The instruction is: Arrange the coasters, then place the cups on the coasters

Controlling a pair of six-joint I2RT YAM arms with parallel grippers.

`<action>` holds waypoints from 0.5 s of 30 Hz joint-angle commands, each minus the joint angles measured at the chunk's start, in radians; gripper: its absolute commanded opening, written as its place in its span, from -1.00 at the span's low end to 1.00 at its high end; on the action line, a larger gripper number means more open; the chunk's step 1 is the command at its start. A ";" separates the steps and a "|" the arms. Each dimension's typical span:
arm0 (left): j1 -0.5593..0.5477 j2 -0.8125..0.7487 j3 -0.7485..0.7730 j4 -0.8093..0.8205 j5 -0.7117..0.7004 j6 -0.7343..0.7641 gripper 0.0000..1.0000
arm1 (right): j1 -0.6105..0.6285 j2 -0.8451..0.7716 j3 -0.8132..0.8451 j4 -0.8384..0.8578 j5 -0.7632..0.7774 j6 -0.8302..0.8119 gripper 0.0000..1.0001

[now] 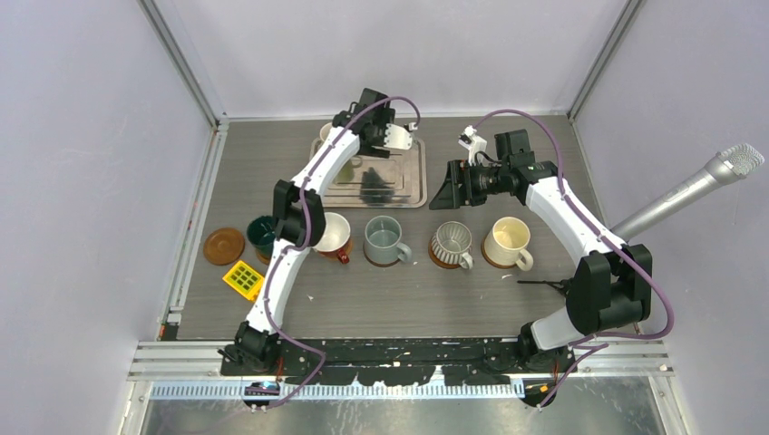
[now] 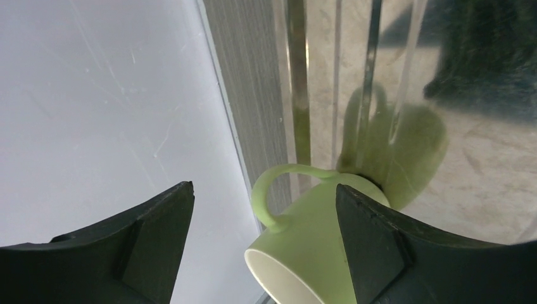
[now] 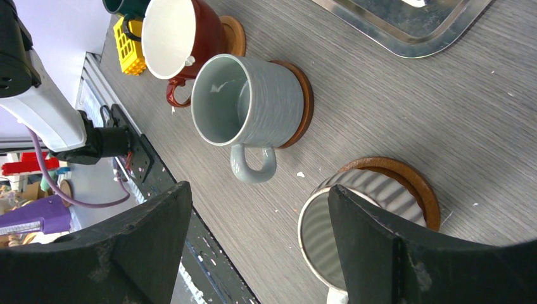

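The pale green cup (image 2: 310,247) stands on the silver tray (image 2: 481,177), handle up in the left wrist view. It sits beyond the fingers of my open left gripper (image 2: 264,187), close by the right finger and well apart from the left one. One bare coaster (image 1: 224,246) lies at the left. The dark green cup (image 1: 263,234), red cup (image 1: 334,234), grey-blue cup (image 1: 384,240), ribbed cup (image 1: 451,243) and cream cup (image 1: 508,240) stand in a row, and coasters show under the red, grey-blue and ribbed ones. My right gripper (image 3: 259,187) hangs open and empty above the table near the ribbed cup (image 3: 354,215).
A yellow grid block (image 1: 243,279) lies in front of the dark green cup. The tray (image 1: 408,186) sits at the back centre, close to the rear wall. A microphone (image 1: 689,195) pokes in from the right. Grey walls close off both sides and the back.
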 commanded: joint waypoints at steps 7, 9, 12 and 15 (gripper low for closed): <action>0.052 0.044 0.064 0.064 -0.045 0.051 0.70 | -0.008 0.002 0.007 0.000 -0.021 -0.004 0.66; 0.053 0.044 0.064 0.046 -0.040 0.050 0.70 | -0.009 0.003 0.008 0.000 -0.021 -0.004 0.66; 0.053 0.036 0.061 0.003 -0.023 0.038 0.68 | -0.009 0.006 0.009 0.000 -0.020 -0.001 0.66; 0.053 0.012 0.037 -0.041 0.015 0.026 0.64 | -0.011 0.007 0.009 0.000 -0.021 0.000 0.66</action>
